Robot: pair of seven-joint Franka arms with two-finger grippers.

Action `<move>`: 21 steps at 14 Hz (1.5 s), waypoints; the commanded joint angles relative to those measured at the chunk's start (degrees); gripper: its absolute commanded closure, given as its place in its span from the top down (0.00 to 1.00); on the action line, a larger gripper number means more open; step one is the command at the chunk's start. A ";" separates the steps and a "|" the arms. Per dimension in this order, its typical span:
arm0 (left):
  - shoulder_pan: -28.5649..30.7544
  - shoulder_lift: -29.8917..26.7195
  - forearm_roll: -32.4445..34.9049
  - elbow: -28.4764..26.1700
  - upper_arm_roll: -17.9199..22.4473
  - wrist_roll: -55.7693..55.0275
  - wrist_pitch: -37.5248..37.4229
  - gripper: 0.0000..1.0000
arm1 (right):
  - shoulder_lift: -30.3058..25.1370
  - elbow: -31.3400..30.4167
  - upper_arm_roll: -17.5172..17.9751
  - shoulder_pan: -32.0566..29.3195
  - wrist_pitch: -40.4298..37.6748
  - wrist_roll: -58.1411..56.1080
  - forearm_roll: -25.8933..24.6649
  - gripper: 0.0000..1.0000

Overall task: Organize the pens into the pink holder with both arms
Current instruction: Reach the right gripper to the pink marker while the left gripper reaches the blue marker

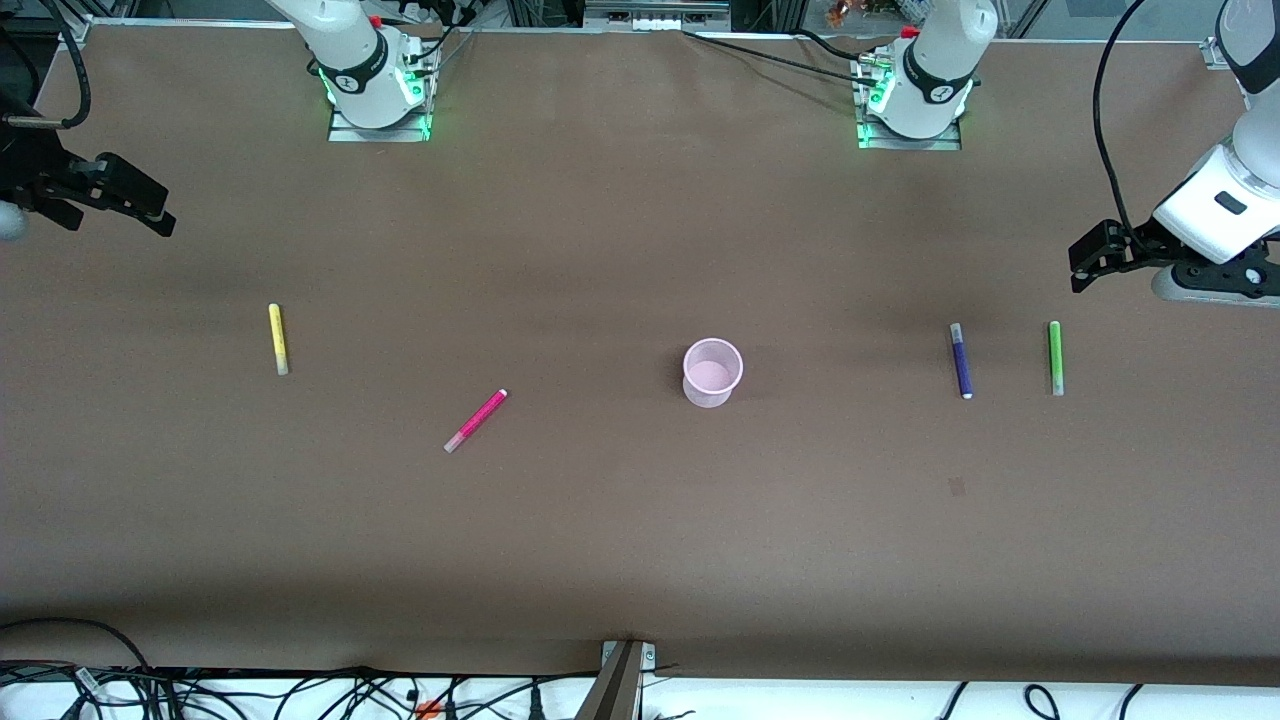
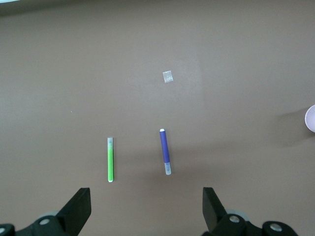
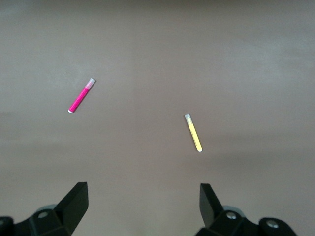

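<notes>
Both pincers open above pens, left pincer (image 2: pixel 146 209) over green pen (image 2: pixel 110 159)

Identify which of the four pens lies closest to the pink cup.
The magenta pen: it lies slanted, toward the right arm's end of the pink cup, slightly closer than the dark purple pen.

Left claw (image 1: pixel 1080 268) hung raised over the bench's left-arm end, fingers (image 2: pixel 78 209) spread wide, holding nothing. Right claw (image 1: pixel 140 210) hung raised over the right-arm end, fingers (image 3: pixel 76 201) likewise spread, holding nothing. Both arms waited.
</notes>
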 commanded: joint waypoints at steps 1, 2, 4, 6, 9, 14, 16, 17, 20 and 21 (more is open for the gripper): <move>-0.48 2.24 -1.22 3.44 0.02 -0.49 -1.54 1.00 | -2.03 -1.81 1.24 0.43 0.01 3.86 -0.37 1.00; -0.48 2.69 -1.22 4.06 0.02 -0.49 -1.88 1.00 | -1.26 -0.97 1.34 0.43 -0.08 3.54 -0.28 1.00; -0.48 2.69 -2.36 4.07 0.02 -0.58 -2.59 1.00 | -0.99 -0.61 1.16 0.34 0.01 3.28 -0.37 1.00; -0.48 2.78 -3.24 4.16 -0.07 -0.67 -3.03 1.00 | -0.82 -0.52 1.16 0.43 1.41 3.54 -0.72 1.00; -0.48 3.30 -3.25 3.98 -0.07 -0.58 -3.03 1.00 | 2.60 -0.34 1.51 1.82 4.76 4.16 -0.28 1.00; -0.48 10.15 -2.98 1.88 -3.85 -1.19 -7.87 1.00 | 15.87 -0.60 1.51 7.02 4.22 4.33 -5.30 1.00; 0.22 12.79 -2.72 -0.31 -3.85 -3.99 -3.06 1.00 | 20.17 -0.43 1.51 10.43 9.82 11.21 -3.98 1.00; 0.66 13.93 -2.54 -2.94 -3.85 -4.44 2.54 1.00 | 22.71 -0.35 1.51 11.49 12.55 19.45 -2.93 1.00; 1.45 15.51 -2.10 -13.74 -3.50 -4.62 21.00 1.00 | 31.06 -0.26 1.51 14.84 23.61 37.51 4.79 1.00; 2.07 16.48 -2.10 -15.69 -3.50 -4.62 24.53 1.00 | 33.44 -0.26 1.51 15.80 26.61 41.03 6.21 1.00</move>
